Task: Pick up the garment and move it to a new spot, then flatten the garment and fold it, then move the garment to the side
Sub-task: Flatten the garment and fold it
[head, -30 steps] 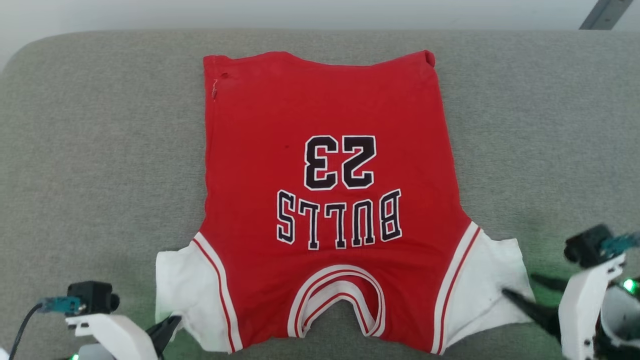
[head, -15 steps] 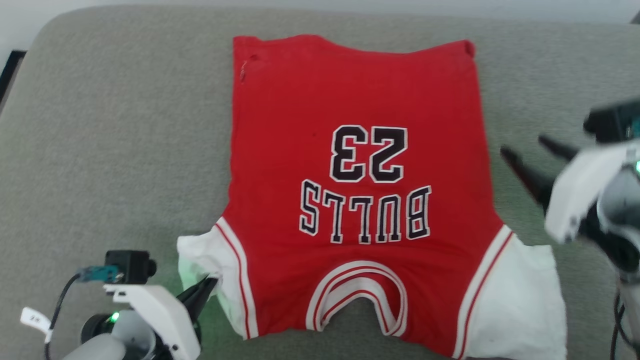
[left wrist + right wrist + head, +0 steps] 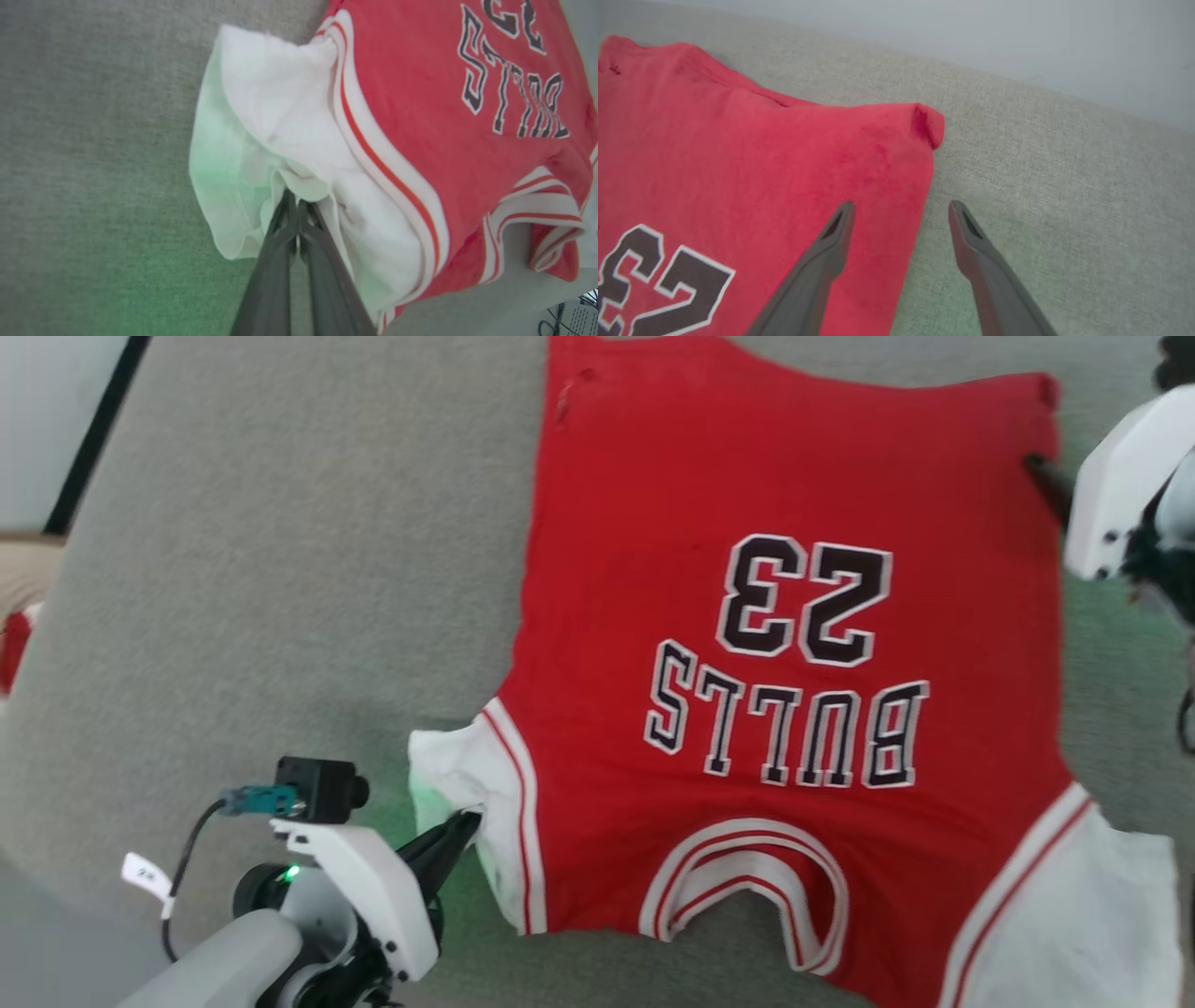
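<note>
Lying face up on a grey fabric surface (image 3: 280, 569), the garment (image 3: 794, 616) is spread nearly flat, collar nearest the robot, its "BULLS 23" lettering upside down. The left gripper (image 3: 293, 205) is pinched tight on the white sleeve (image 3: 261, 116), which bunches around its tips. The right gripper (image 3: 901, 210) stands wide, holding nothing, its 2 fingers straddling the shirt's side edge just short of the curled hem corner (image 3: 927, 123). Closing here might catch only 1 layer, so a lift would drag the shirt crooked. The left's small bite of sleeve could slip under tension.
</note>
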Tool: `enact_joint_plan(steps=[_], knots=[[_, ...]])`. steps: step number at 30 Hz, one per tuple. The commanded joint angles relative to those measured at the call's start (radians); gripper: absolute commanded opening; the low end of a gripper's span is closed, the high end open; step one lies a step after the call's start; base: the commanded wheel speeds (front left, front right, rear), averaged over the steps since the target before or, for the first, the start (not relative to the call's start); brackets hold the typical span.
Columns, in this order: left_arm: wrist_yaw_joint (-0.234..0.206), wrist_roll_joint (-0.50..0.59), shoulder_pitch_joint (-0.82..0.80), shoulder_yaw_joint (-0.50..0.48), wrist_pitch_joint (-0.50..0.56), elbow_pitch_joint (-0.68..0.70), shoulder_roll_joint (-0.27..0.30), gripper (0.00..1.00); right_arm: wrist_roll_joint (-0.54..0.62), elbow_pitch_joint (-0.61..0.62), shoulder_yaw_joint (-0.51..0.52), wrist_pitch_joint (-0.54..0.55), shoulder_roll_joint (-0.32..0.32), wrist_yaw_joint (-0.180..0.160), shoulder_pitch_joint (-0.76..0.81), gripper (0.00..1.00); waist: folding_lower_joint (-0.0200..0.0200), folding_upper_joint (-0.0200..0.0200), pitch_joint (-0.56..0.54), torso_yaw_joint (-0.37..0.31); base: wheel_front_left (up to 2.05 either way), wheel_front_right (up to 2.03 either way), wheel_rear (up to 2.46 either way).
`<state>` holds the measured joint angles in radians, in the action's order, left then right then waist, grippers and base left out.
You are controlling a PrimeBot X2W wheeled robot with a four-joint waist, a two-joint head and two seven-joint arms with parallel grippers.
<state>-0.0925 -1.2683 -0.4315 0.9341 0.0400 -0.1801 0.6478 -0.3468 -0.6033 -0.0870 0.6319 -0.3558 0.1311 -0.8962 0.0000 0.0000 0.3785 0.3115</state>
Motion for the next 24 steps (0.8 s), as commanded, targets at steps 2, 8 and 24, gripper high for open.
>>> enact_joint_plan(steps=[2, 8, 24], knots=[[0.014, 0.011, -0.018, 0.015, 0.012, -0.029, -0.022, 0.00, 0.033, -0.092, 0.019, 0.007, -0.007, -0.001, -0.066, 1.00, 0.0000, 0.0000, 0.040, 0.050, 0.00, 0.00, 0.00], [0.052, 0.026, -0.059, 0.035, 0.021, -0.081, -0.080, 0.00, 0.131, -0.293, 0.078, 0.031, -0.016, -0.001, -0.191, 1.00, 0.0000, 0.0000, 0.091, 0.115, 0.00, 0.00, 0.00], [0.107, 0.004, -0.073, 0.033, 0.008, -0.222, -0.134, 0.00, 0.231, -0.546, 0.044, 0.207, 0.006, 0.002, -0.191, 0.00, 0.0000, 0.0000, 0.097, 0.128, 0.00, 0.00, 0.00]])
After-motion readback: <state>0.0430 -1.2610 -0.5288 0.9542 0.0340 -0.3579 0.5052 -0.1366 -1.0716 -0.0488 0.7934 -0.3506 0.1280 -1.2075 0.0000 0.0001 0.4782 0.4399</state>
